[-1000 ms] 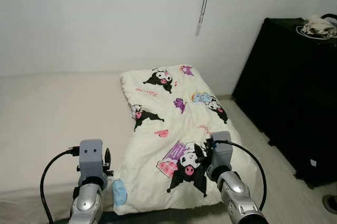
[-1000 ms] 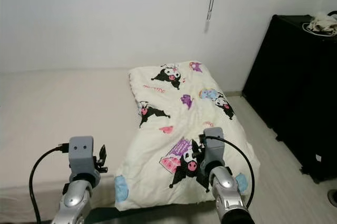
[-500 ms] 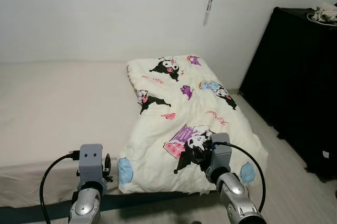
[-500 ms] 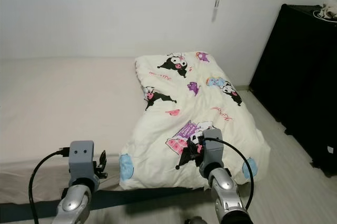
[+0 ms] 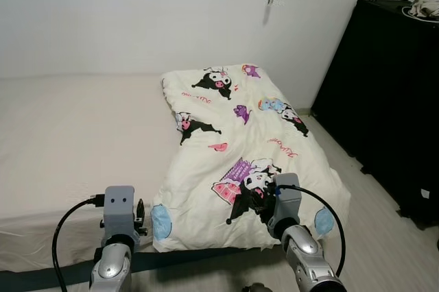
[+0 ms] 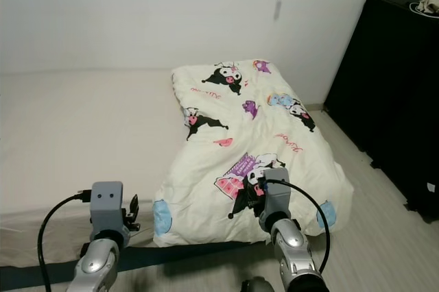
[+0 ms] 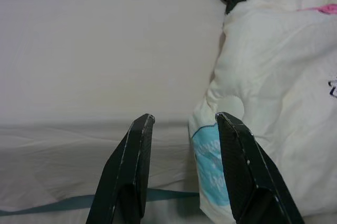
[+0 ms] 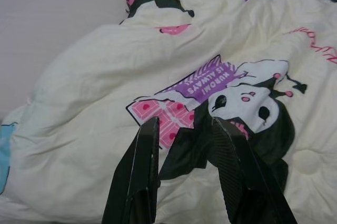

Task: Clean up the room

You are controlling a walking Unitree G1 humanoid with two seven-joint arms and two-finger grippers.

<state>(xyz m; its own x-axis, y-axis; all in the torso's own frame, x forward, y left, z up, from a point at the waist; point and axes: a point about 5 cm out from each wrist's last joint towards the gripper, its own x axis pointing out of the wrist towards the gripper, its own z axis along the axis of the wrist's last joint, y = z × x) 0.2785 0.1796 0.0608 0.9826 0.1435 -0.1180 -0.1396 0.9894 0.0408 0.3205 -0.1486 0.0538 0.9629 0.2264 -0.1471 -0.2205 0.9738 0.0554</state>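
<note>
Over the bed's (image 5: 62, 134) near edge, both grippers' jaws parted, empty; quilt (image 5: 240, 162) overhanging floor (image 5: 370, 203).

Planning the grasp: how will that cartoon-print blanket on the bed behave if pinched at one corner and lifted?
The blanket looks puffy and creased, so probably floppy: it will drape and trail. Its edge overhangs the bed, so it may slide off when tugged.

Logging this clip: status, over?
Left gripper open, empty, at the mattress edge. Right gripper open, empty, above the cream cartoon-print quilt. Quilt lies rumpled along the mattress's right side, its corner overhanging. Black cabinet off right.
</note>
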